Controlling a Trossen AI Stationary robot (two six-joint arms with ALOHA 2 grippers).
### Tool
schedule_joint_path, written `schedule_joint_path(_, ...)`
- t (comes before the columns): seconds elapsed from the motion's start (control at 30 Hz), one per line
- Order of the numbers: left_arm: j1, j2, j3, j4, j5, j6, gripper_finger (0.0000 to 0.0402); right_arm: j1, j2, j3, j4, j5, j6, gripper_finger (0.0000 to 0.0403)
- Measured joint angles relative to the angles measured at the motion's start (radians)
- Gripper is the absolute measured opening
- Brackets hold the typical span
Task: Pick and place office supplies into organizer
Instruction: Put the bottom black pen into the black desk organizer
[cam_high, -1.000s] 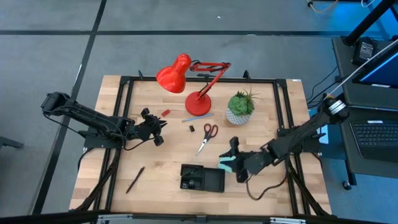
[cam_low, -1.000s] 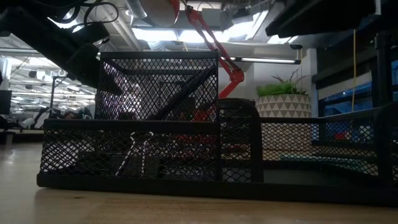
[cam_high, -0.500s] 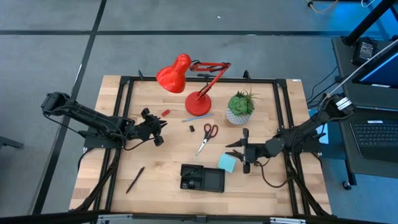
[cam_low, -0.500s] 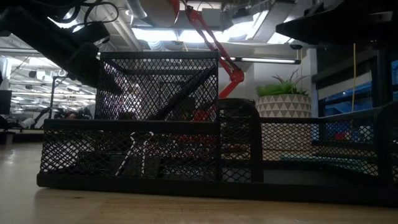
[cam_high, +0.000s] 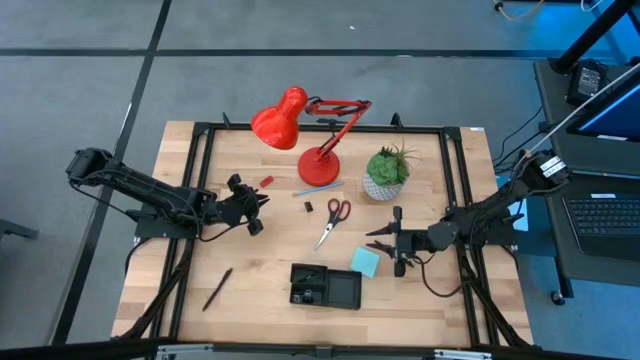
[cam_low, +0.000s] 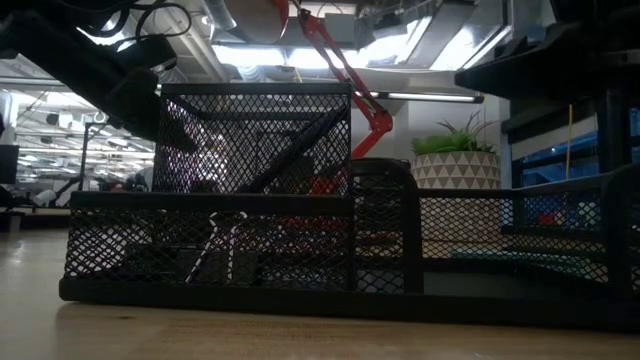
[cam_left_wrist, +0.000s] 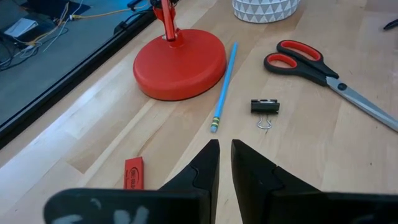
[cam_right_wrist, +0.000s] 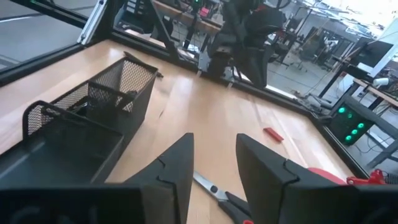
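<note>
Your low view is mostly blocked: the black mesh organizer (cam_low: 300, 200) is filling it, and you are only seeing dark shapes through the wire, so you cannot tell what is inside. From above, the organizer (cam_high: 325, 287) is sitting near the front edge of the table (cam_high: 260, 255), and its small contents are too tiny to name.

Your right gripper (cam_high: 392, 241) is hovering just beside the blue sticky pad (cam_high: 364, 262), not touching it. Its fingers are spread a little apart and are holding nothing. A second ago this gripper was right over the pad at the organizer's end. Now it is sitting back, and the pad is lying bare on the table, touching the organizer's right end.

Your left gripper (cam_high: 250, 208) is waiting at the left side, where it was before. Its fingers (cam_left_wrist: 208, 171) are almost closed, with only a thin gap, and they are empty.

The scissors (cam_high: 333, 220), the clip (cam_left_wrist: 265, 107), the blue pencil (cam_left_wrist: 224, 87), the red piece (cam_left_wrist: 133, 173) and the pen (cam_high: 218, 288) are lying loose on the table, same as before.
</note>
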Motion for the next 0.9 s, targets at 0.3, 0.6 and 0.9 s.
schedule_joint_path(0.3, 0.000, 0.000, 0.000, 0.000, 0.008, 0.000, 0.0040, 0.001, -0.001, 0.000, 0.005, 0.000, 0.030, 0.0123)
schedule_joint_path(0.6, 0.000, 0.000, 0.000, 0.000, 0.008, 0.000, 0.0036, 0.002, -0.020, -0.104, 0.134, -0.080, 0.082, 0.0123)
schedule_joint_path(0.9, 0.000, 0.000, 0.000, -0.007, 0.008, 0.001, 0.0038, 0.000, -0.170, -0.251, 0.272, -0.078, 0.070, 0.0123)
